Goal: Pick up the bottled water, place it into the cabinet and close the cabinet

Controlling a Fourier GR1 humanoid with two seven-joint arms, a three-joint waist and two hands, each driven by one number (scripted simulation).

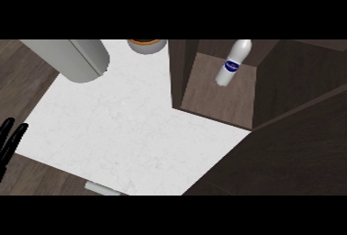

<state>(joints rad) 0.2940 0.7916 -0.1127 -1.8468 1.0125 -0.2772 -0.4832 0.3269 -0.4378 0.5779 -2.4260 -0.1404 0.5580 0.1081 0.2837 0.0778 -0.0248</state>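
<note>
Only L hand (9, 137) shows, fingers straight/open at left edge; bottled water (232, 64) stands in cabinet (217, 103).

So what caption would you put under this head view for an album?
Bottled water standing inside the open cabinet, left hand resting open at the counter's left edge.

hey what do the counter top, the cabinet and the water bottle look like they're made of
Counter top: pale stone, probably marble, with faint grey mottling and a matte finish. Cabinet: dark brown wood or wood veneer, judging by grain streaks along its panels. Bottled water: likely plastic, smooth whitish body carrying a blue label.
</note>
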